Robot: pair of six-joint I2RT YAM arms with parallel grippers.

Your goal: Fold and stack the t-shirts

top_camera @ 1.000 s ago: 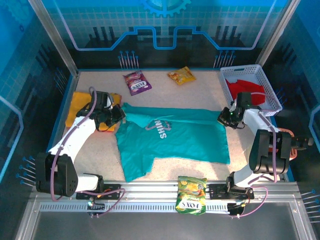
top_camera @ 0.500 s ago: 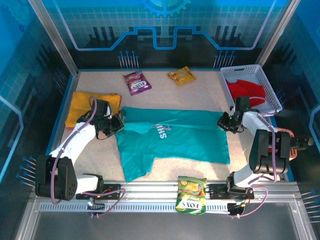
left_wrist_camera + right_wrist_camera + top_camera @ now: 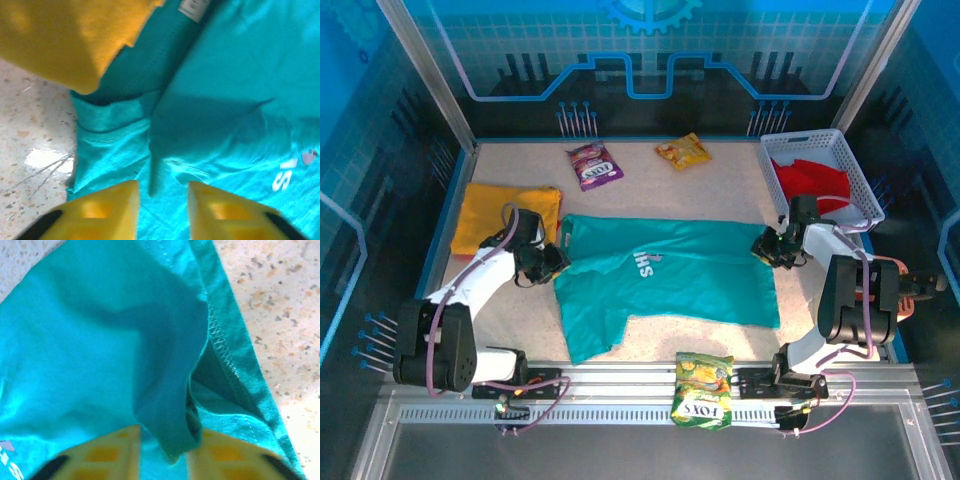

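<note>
The teal t-shirt (image 3: 665, 275) lies spread across the middle of the table, its far edge folded over towards the front and partly covering the white lettering. My left gripper (image 3: 546, 263) sits at its left end; in the left wrist view it (image 3: 162, 194) is open over the teal cloth (image 3: 225, 100), with a crease running between the fingers. My right gripper (image 3: 767, 247) is at the right end, open (image 3: 165, 442), with a loose fold of the teal hem (image 3: 175, 405) lying between the fingers. The yellow-orange t-shirt (image 3: 500, 215) lies at the far left. The red t-shirt (image 3: 810, 180) is in the basket.
A white basket (image 3: 855, 175) stands at the back right. A purple packet (image 3: 593, 163) and a yellow packet (image 3: 682, 150) lie at the back. A green packet (image 3: 702, 388) rests on the front rail. The yellow-orange cloth (image 3: 65, 35) lies by the teal shirt's collar end.
Both grippers came towards the front, carrying the teal shirt's far edge over onto itself, and both have opened. More of the lettering is now covered.
</note>
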